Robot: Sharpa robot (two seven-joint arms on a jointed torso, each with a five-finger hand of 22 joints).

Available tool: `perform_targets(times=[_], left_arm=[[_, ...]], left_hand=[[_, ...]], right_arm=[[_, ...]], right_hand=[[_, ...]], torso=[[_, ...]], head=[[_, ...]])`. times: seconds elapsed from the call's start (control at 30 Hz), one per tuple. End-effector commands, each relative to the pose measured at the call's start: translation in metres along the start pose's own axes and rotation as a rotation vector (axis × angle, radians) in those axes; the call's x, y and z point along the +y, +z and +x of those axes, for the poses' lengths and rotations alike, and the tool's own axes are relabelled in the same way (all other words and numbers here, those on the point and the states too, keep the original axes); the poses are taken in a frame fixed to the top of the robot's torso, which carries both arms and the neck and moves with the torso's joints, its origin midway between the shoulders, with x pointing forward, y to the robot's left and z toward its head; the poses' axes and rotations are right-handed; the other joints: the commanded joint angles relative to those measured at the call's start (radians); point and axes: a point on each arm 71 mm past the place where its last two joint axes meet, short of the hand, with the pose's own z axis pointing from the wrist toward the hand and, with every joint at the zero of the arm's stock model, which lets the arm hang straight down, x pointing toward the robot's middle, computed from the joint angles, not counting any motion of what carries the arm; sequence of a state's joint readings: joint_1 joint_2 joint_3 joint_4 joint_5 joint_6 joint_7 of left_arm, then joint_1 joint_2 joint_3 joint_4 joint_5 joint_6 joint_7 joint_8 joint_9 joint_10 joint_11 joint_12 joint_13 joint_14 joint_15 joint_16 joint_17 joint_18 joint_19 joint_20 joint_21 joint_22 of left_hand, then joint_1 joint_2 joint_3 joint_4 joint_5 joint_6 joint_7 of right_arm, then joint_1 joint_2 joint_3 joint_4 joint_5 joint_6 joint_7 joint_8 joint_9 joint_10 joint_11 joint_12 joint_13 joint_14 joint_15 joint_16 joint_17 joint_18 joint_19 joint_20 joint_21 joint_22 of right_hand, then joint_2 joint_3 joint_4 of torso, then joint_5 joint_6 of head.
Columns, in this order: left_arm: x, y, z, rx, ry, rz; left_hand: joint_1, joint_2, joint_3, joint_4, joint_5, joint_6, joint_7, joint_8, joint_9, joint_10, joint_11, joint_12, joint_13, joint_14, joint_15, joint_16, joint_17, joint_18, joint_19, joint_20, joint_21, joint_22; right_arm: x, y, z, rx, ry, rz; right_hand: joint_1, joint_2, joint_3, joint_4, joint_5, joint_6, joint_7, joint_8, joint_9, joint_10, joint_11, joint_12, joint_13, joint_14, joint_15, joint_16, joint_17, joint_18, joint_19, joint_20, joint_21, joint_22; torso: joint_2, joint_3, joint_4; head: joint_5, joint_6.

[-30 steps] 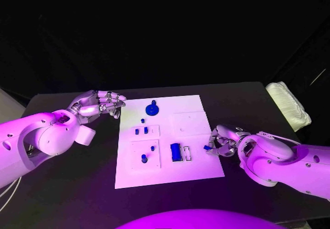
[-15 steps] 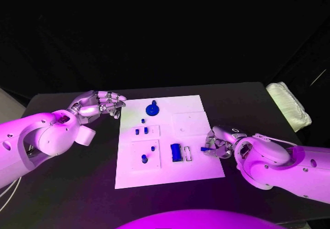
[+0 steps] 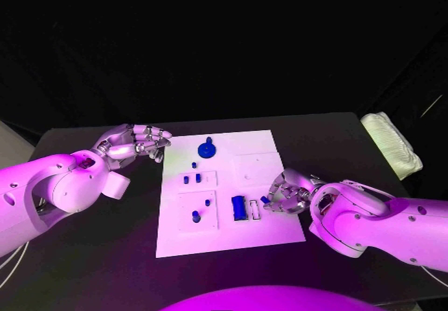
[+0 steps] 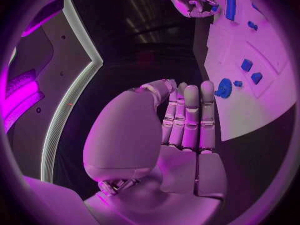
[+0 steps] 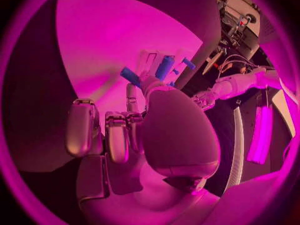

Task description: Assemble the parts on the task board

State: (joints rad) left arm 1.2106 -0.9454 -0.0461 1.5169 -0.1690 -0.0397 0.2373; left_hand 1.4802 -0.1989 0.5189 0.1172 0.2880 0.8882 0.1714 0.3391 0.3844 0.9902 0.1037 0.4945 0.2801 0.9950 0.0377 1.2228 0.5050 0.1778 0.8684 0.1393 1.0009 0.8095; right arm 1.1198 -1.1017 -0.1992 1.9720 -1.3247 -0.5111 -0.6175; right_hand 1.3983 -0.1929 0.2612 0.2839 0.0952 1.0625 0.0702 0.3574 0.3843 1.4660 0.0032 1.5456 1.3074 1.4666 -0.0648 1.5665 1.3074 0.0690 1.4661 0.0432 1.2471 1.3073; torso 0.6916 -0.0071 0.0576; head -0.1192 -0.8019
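The right hand (image 3: 287, 193) pinches one small blue part (image 3: 265, 190) over the task board (image 3: 264, 141); the left hand (image 3: 133, 142) hovers left, fingers curled, holding nothing.

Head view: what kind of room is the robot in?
Probably a robot test lab. A black table sits against a dark backdrop, with a white task board holding small blue parts. The right hand pinches one part over the board.

A black desk (image 3: 112, 259) carries everything, with a dark backdrop behind it. At the desk's far right edge lies a white, quilted-looking bundle (image 3: 392, 142), elongated and slightly crumpled, well apart from the middle.
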Motion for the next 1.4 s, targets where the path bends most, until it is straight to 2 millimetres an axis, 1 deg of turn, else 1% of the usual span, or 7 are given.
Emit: perform_targets(times=[0.03,0.23,0.4,0.87,1.07,1.23,1.4], left_arm=[[-0.001,0.0,0.003,0.022,-0.003,0.006],[-0.001,0.0,0.003,0.023,-0.004,0.005],[-0.001,0.0,0.004,0.027,-0.005,0.003],[0.0,0.0,0.003,0.03,-0.005,-0.001],[0.0,-0.001,0.003,0.029,-0.005,-0.003],[0.0,-0.001,0.003,0.028,-0.004,-0.004],[0.0,-0.001,0.002,0.026,-0.004,-0.005]], left_hand=[[0.002,0.008,0.004,0.0,0.006,-0.007,0.002,-0.001,0.001,-0.006,0.001,0.003,-0.001,0.001,0.002,-0.006,0.001,0.006,0.001,0.0,0.005,0.001],[0.002,0.008,0.004,0.0,0.006,-0.007,0.002,-0.001,0.001,-0.006,0.001,0.003,-0.001,0.001,0.002,-0.006,0.001,0.006,0.001,0.0,0.005,0.001],[0.002,0.008,0.004,0.0,0.006,-0.007,0.002,-0.001,0.001,-0.006,0.001,0.003,-0.001,0.001,0.002,-0.006,0.001,0.006,0.001,0.0,0.005,0.001],[0.0,0.009,0.005,-0.002,0.006,-0.006,0.002,-0.001,0.002,-0.006,0.001,0.005,-0.002,0.001,0.002,-0.006,0.002,0.006,0.001,0.0,0.006,0.002],[-0.001,0.009,0.005,-0.001,0.005,-0.006,0.002,-0.001,0.002,-0.006,0.001,0.005,-0.002,0.001,0.002,-0.006,0.002,0.006,0.001,0.0,0.006,0.002],[-0.001,0.009,0.005,-0.001,0.006,-0.006,0.002,-0.001,0.002,-0.007,0.001,0.005,-0.002,0.001,0.002,-0.007,0.002,0.006,0.0,0.0,0.006,0.002],[-0.002,0.009,0.005,-0.001,0.006,-0.007,0.002,-0.001,0.003,-0.007,0.001,0.006,-0.002,0.001,0.002,-0.007,0.002,0.006,0.0,0.0,0.006,0.002]], right_arm=[[-0.002,0.0,0.005,0.05,0.178,0.081],[-0.001,0.004,0.011,0.095,0.23,0.119],[0.0,0.007,0.022,0.135,0.245,0.144],[0.008,0.011,0.029,0.125,0.255,0.131],[0.007,0.012,0.028,0.123,0.253,0.13],[0.005,0.013,0.027,0.111,0.245,0.131],[0.005,0.013,0.026,0.102,0.244,0.126]], right_hand=[[-0.012,-0.001,0.009,0.0,0.004,0.006,-0.001,0.003,0.001,0.093,-0.009,0.001,0.25,0.104,-0.004,0.004,0.263,-0.009,0.026,-0.006,-0.005,0.111],[-0.041,-0.006,0.012,0.002,0.002,0.007,0.0,0.003,0.003,0.094,-0.008,0.003,0.251,0.104,-0.003,0.004,0.263,-0.009,0.026,-0.006,-0.008,0.111],[-0.09,-0.015,-0.001,0.003,-0.001,0.007,0.001,0.006,0.006,0.094,-0.007,0.003,0.251,0.104,-0.002,0.004,0.263,-0.009,0.026,-0.005,-0.012,0.111],[-0.137,-0.002,-0.023,0.004,0.001,0.011,-0.001,0.011,0.011,0.099,-0.008,0.012,0.256,0.104,-0.003,0.004,0.263,-0.009,0.027,-0.005,-0.012,0.113],[-0.129,0.01,-0.015,-0.004,0.002,0.014,-0.006,0.014,0.014,0.1,-0.012,0.016,0.258,0.104,-0.006,0.004,0.263,-0.009,0.027,-0.007,-0.012,0.114],[-0.093,0.044,0.032,-0.029,0.004,0.02,-0.016,0.021,0.019,0.103,-0.021,0.022,0.262,0.104,-0.014,0.004,0.263,-0.009,0.028,-0.013,-0.011,0.116],[-0.096,0.057,0.059,-0.033,0.003,0.024,-0.018,0.025,0.022,0.105,-0.024,0.025,0.263,0.104,-0.016,0.004,0.263,-0.01,0.03,-0.016,-0.007,0.119]], torso=[[0.001,0.0008,0.0008],[0.001,0.0001,-0.0014],[0.001,0.0023,-0.0004],[0.002,0.0013,0.0003],[0.0,0.0003,-0.0002],[0.0,0.0011,-0.0002],[0.001,0.0013,-0.0005]], head=[[-0.002,-0.002],[-0.001,-0.003],[0.0,-0.005],[0.002,-0.006],[0.005,-0.005],[0.005,-0.004],[0.005,-0.004]])
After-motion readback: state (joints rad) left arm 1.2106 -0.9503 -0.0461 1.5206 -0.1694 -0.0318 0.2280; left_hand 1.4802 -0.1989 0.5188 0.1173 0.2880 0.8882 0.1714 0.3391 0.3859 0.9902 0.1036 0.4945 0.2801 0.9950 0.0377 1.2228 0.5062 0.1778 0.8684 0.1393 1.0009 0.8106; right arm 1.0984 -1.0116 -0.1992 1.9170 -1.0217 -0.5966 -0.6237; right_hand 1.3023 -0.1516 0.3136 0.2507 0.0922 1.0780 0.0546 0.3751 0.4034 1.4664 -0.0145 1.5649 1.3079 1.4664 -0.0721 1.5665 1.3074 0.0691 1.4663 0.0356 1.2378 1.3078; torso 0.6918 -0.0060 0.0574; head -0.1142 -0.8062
